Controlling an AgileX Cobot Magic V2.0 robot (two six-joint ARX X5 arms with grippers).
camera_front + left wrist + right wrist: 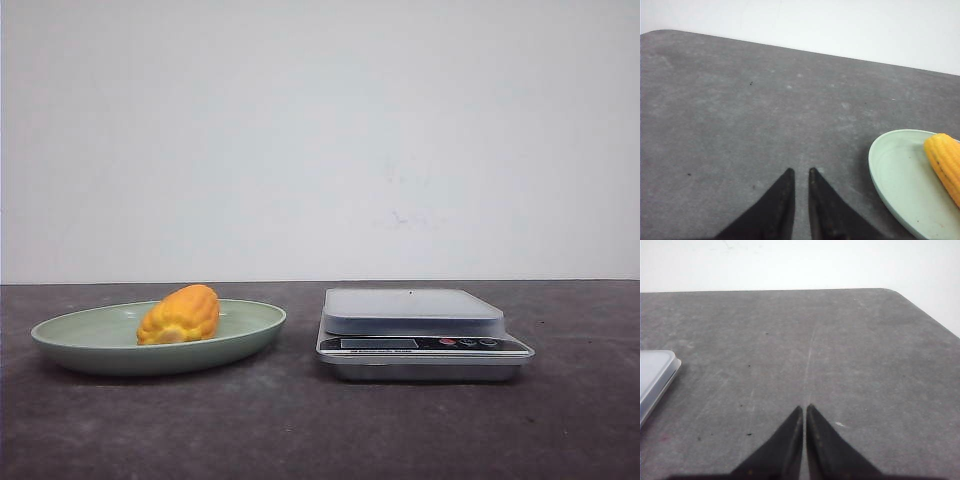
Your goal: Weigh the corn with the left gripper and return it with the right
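Note:
The corn (180,315), a stubby orange-yellow cob, lies on a pale green plate (70,340) at the left of the table. A silver digital scale (420,335) stands to the right of the plate, with nothing on its platform. In the left wrist view, my left gripper (800,171) hovers over bare table with its fingertips a little apart and empty. The plate (895,175) and the corn (945,160) lie off to its side. My right gripper (805,406) is shut and empty over bare table, beside the scale's corner (652,375). Neither gripper shows in the front view.
The table is dark grey, with a white wall behind it. The table's rounded far corners show in both wrist views.

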